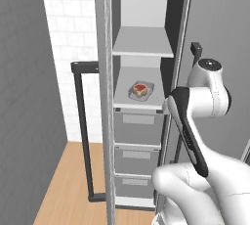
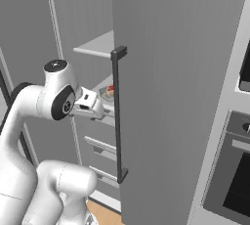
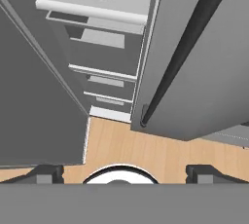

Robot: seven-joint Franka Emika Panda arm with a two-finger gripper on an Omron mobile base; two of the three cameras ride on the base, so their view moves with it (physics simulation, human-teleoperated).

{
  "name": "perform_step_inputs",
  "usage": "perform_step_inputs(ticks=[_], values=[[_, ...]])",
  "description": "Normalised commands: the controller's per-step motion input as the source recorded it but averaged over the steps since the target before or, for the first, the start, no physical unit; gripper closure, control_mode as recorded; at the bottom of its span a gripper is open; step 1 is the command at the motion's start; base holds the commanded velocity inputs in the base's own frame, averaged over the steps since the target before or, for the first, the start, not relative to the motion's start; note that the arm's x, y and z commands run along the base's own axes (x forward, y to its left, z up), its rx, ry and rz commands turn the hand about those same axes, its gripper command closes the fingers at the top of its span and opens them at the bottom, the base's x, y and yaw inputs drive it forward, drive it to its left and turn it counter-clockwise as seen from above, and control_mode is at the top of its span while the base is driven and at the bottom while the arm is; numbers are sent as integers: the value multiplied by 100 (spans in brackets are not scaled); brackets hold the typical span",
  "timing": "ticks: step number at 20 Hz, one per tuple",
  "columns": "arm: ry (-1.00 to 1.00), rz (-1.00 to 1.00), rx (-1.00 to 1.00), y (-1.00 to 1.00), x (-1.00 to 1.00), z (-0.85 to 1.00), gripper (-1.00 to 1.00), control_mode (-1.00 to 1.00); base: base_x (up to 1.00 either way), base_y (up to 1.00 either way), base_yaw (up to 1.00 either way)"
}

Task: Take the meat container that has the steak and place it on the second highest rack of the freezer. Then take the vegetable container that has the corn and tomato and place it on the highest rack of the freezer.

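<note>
**Steak tray shelved, vegetable tray to fetch**

Left base view: the steak is sitting in its tray on the second highest rack of the freezer.

Right base view: the gripper is hanging beside that rack.

Hand view: jaws are standing spread, empty. Swinging away carelessly risks clipping the door handle.

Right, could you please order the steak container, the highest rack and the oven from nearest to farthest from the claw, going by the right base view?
1. Steak container, just beyond the open claw.
2. Highest rack, higher up, above the container.
3. Oven, far off at the right edge.
</note>
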Motion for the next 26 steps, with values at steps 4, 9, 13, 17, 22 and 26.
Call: perform_step_inputs(ticks=[4,9,13,17,22,26], values=[[-15,4,0,-3,-94,2,-100,-100,0,0,0],[-5,3,0,0,-32,0,-100,-100,0,0,0],[0,0,0,0,0,0,-100,-100,0,0,0],[0,0,2,-7,0,0,-100,-100,0,0,0],[0,-1,3,-8,-1,0,-100,100,-19,-11,-1],[0,0,0,0,0,0,-100,100,-71,-46,-8]])
